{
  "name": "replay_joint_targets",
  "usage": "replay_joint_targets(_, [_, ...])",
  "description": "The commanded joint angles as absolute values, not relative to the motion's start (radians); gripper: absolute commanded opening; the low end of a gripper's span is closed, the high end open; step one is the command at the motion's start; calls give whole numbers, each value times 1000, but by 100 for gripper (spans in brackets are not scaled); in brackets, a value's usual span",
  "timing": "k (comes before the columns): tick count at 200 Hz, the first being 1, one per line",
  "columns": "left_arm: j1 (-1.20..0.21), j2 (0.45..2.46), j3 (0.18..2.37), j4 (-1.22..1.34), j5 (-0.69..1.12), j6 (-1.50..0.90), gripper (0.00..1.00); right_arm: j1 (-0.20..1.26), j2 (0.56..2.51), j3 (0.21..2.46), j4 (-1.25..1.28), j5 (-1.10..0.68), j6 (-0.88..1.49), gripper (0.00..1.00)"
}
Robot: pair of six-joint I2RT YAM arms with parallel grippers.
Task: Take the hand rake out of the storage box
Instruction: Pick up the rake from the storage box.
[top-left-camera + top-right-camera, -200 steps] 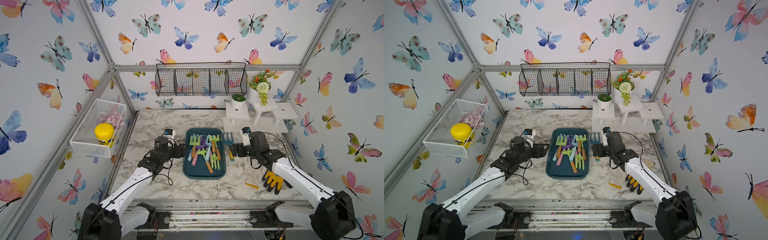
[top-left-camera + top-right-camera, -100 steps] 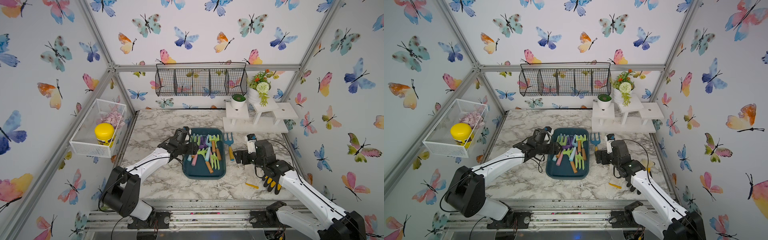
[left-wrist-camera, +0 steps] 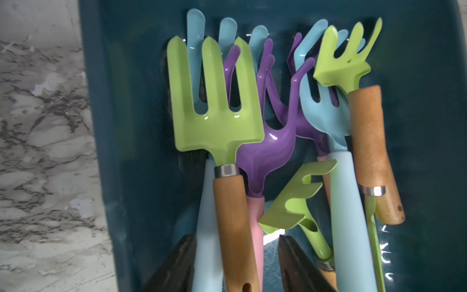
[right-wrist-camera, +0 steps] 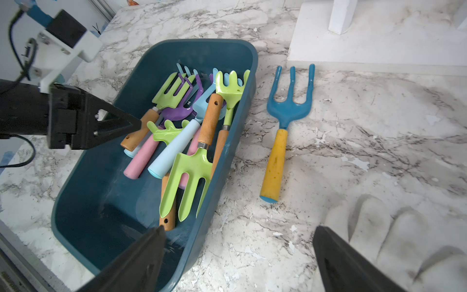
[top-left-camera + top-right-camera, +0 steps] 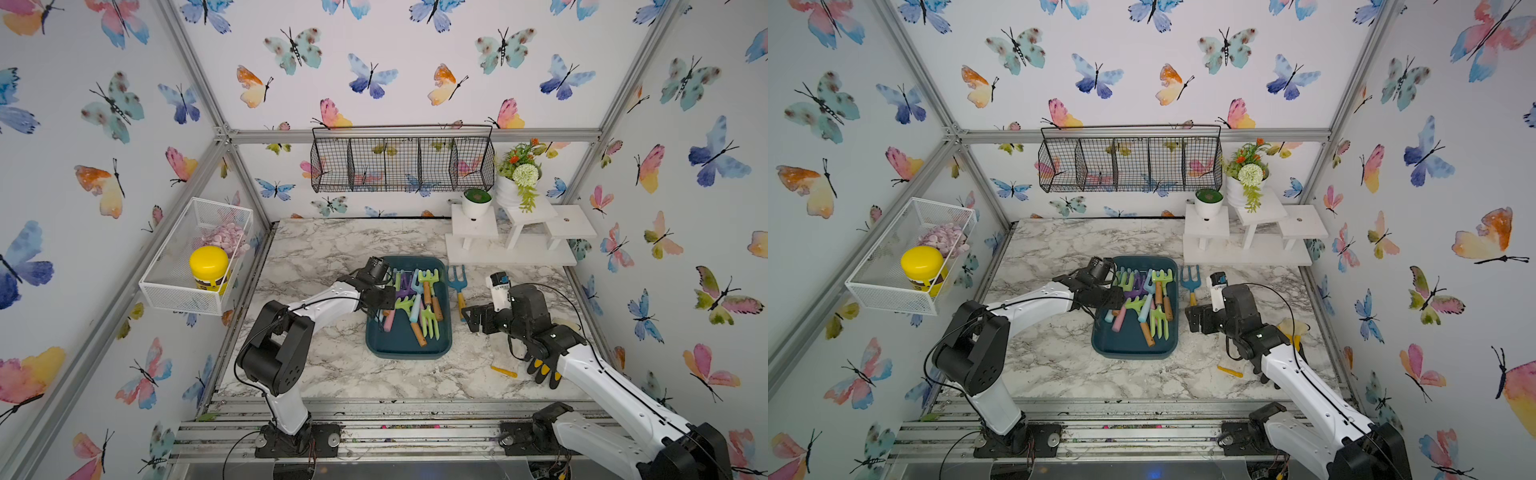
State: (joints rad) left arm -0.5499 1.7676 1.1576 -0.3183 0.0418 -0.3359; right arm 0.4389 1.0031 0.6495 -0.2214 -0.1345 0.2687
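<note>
The storage box (image 5: 409,347) sits mid-table (image 5: 332,249), long axis 12 to 6. The tools are piled loosely in its 12 o'clock half, mostly heads toward 12. They include a purple hand rake (image 3: 267,149) on a pink handle, a green hand rake (image 3: 346,68) on a wooden handle, a green fork (image 3: 214,126) and a pale blue fork (image 3: 321,113). All lie inside the box.

The left gripper (image 3: 235,265) reaches in over the 9 o'clock rim. Its fingers (image 3: 174,263) are about half apart and straddle three handles side by side: a pale blue one, the green fork's wooden one and the purple hand rake's pink one. Light shows between the pink handle and one finger, so nothing is clamped. Contact on the pale blue side cannot be told.

The right gripper (image 4: 240,232) hovers at 3 o'clock of the box, fingers spread wide and empty. A blue fork (image 4: 278,156) with a yellow handle lies flat on the table just outside the box's 2 o'clock rim. Its tines point toward 12, and it is clear of the right gripper.
</note>
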Motion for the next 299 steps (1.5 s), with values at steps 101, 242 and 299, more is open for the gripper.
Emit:
replay_joint_targets(101, [-580,1908,1242,-348,-56,-336,21,436,982,623,-193,-193,256,98])
replay_joint_targets(242, [-603,1689,1275,-434,-185,-339,9,436,979,620,-185,-222,251,98])
replay_joint_targets(299, [-600,1602,1303,-467,-248,-337,9,436,998,633,-172,-313,270,98])
